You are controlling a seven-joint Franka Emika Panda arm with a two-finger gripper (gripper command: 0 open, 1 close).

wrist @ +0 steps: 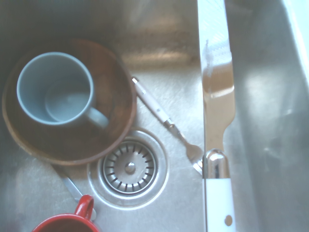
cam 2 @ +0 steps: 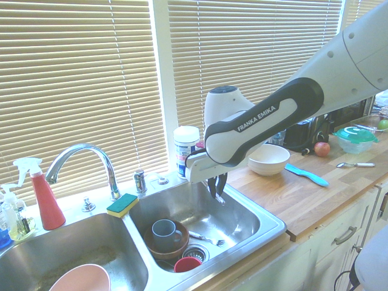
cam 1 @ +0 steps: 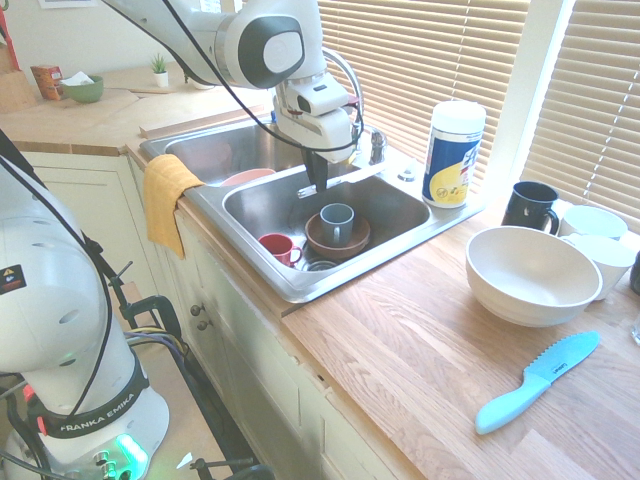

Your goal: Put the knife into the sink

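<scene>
My gripper (cam 1: 318, 180) (cam 2: 216, 193) hangs over the right basin of the steel sink (cam 1: 400, 210) (cam 2: 245, 218), near its far wall and a little below rim height. It is shut on the knife (cam 1: 350, 177), which lies roughly level across the basin. In the wrist view the knife's white handle (wrist: 219, 203) and silver blade (wrist: 216, 72) run above the basin floor (wrist: 260, 121). Under it a brown bowl (cam 1: 340, 243) (wrist: 116, 96) holds a grey-blue mug (cam 1: 337, 221) (wrist: 53, 87).
A red cup (cam 1: 278, 247), a fork (wrist: 161, 113) and the drain (wrist: 129, 167) lie on the basin floor. Curved faucet (cam 2: 82, 157) and sponge (cam 2: 122, 205) stand behind the divider. On the sink's steel ledge: wipes canister. On the wooden counter: white bowl (cam 1: 530, 273), light blue plastic knife (cam 1: 537, 382).
</scene>
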